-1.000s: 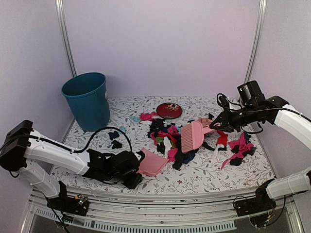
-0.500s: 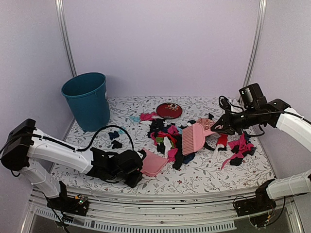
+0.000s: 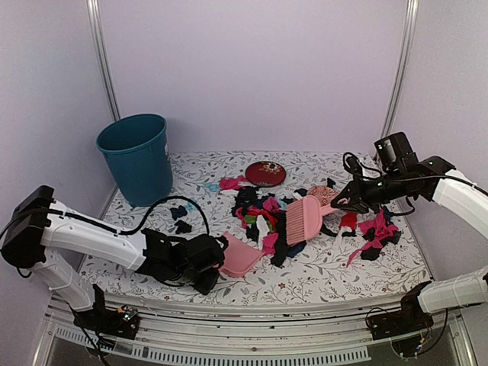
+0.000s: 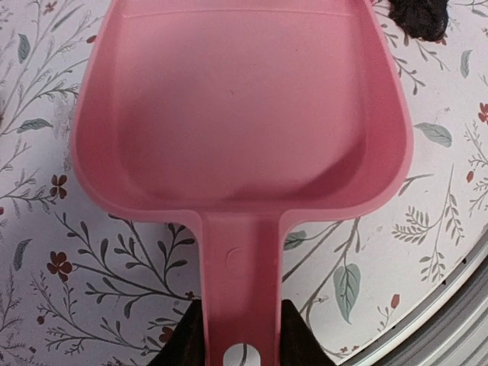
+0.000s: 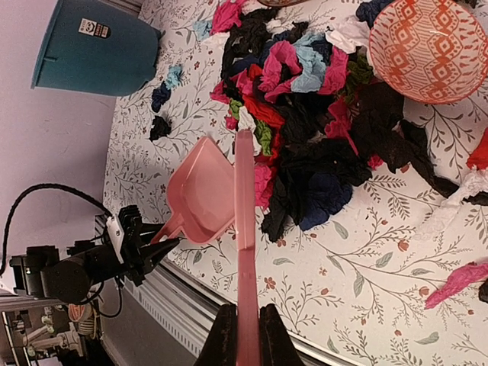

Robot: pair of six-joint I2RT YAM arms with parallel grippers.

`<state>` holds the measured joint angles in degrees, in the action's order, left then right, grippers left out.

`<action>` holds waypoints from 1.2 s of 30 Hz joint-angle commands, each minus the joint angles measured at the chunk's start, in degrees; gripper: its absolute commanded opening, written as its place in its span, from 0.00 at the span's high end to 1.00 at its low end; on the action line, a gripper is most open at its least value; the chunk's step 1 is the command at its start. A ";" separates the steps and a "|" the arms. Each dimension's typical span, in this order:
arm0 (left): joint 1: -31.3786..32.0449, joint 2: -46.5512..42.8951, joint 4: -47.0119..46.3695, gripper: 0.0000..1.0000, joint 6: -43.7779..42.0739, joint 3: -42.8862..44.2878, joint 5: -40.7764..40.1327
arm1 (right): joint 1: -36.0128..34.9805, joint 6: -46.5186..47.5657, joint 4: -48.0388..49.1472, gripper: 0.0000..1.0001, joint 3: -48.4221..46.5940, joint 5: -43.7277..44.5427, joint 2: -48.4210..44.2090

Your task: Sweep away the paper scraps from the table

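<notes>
Nearest, at the near edge of the white leaf-patterned bench (image 3: 320,278), the left end effector (image 3: 214,264) is gripping the flat handle of the pink plastic dustpan (image 4: 244,130), its dark fingers (image 4: 187,339) pressing on both sides. The pan is lying low and empty, its mouth facing the heap, probably so that scraps can be pushed straight in.

Just beyond its lip, the crumpled paper scraps (image 3: 263,217) in black, hot pink, red, green and light blue are piling across the middle of the bench. The right end effector (image 3: 341,202) is reaching in from the right edge, closed on the thin handle of the pink hand brush (image 3: 303,217), whose head is sitting over the heap's right side, seemingly placed to drag paper toward the pan.

More scraps are lying loose near the right edge, and a few dark bits toward the left edge, outside that sweep line.

Farther back, an orange-patterned round bowl (image 5: 429,47) is crowding the heap, a dark-red round plate (image 3: 265,174) is sitting by the far edge, and a teal plastic bin (image 3: 137,156) is standing at the far left corner.
</notes>
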<state>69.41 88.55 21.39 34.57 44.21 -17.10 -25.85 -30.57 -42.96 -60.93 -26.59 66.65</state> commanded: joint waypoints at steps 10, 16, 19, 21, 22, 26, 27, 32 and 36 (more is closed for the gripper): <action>0.96 -14.96 10.67 0.76 -4.31 4.80 5.80 | 2.21 11.57 -28.48 0.99 -26.33 43.90 10.25; 2.31 -8.77 10.43 0.77 -11.51 12.02 10.80 | 6.51 13.66 -30.35 0.98 -27.26 55.98 14.99; 2.83 -5.71 11.70 0.77 -14.48 15.67 11.96 | 9.30 13.46 -30.49 0.98 -27.39 57.35 15.92; 3.13 -4.06 12.85 0.77 -15.89 17.77 12.19 | 11.84 13.26 -29.75 0.99 -26.39 57.75 15.82; 3.30 -3.58 13.04 0.77 -16.39 18.44 12.34 | 12.97 13.46 -29.27 0.99 -25.77 57.76 15.76; 3.53 -3.20 11.94 0.77 -17.36 18.51 13.43 | 15.75 13.81 -27.39 0.99 -23.26 58.21 15.90; 3.54 -3.21 11.52 0.77 -17.65 18.14 13.96 | 16.43 14.71 -26.69 0.99 -22.56 57.92 16.02; 3.49 -2.81 10.93 0.77 -19.49 16.55 14.88 | 17.19 16.89 -24.67 0.99 -20.68 53.89 19.54; 3.54 -2.52 10.78 0.77 -20.75 15.76 14.82 | 17.23 18.42 -23.88 0.99 -20.06 49.94 23.11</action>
<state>72.12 85.23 32.47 16.29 61.14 -3.18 -8.71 -14.15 -69.19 -82.06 27.33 86.70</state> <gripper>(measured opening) 0.248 0.070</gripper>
